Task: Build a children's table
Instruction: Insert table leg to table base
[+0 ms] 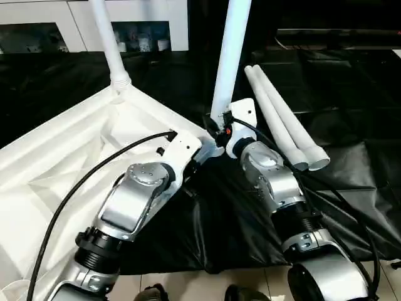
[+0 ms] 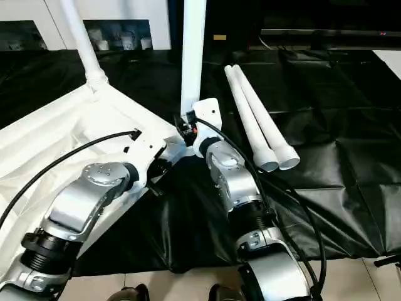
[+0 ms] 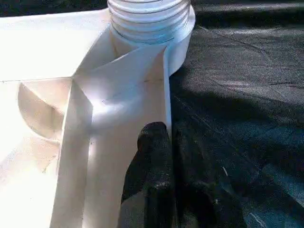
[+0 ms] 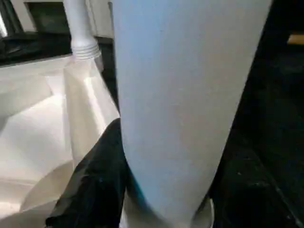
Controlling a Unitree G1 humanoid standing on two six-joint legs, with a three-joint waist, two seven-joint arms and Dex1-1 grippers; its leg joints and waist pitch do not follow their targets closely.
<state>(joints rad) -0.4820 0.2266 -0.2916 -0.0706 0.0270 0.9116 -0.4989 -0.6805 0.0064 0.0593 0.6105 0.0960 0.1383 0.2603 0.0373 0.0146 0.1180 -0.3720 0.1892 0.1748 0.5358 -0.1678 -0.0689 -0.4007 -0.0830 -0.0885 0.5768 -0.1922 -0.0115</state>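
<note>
The white table top (image 1: 56,157) lies upside down on black cloth, ribs facing up. One leg (image 1: 108,41) stands in its far corner socket. A second leg (image 1: 230,56) stands upright at the near corner; its threaded end (image 3: 149,19) sits in the socket with threads still showing. My right gripper (image 1: 219,133) is shut on this leg low down, one black finger (image 4: 95,185) pressed against its side. My left gripper (image 3: 172,142) is shut on the top's rim wall just beside that corner. Two loose legs (image 1: 282,119) lie side by side on the cloth to the right.
Black cloth (image 1: 351,100) covers the floor around the table top, ending at pale tiles (image 1: 244,279) near my body. A white cabinet with glass doors (image 1: 144,31) stands at the back left. A black cable (image 1: 81,182) loops over my left forearm.
</note>
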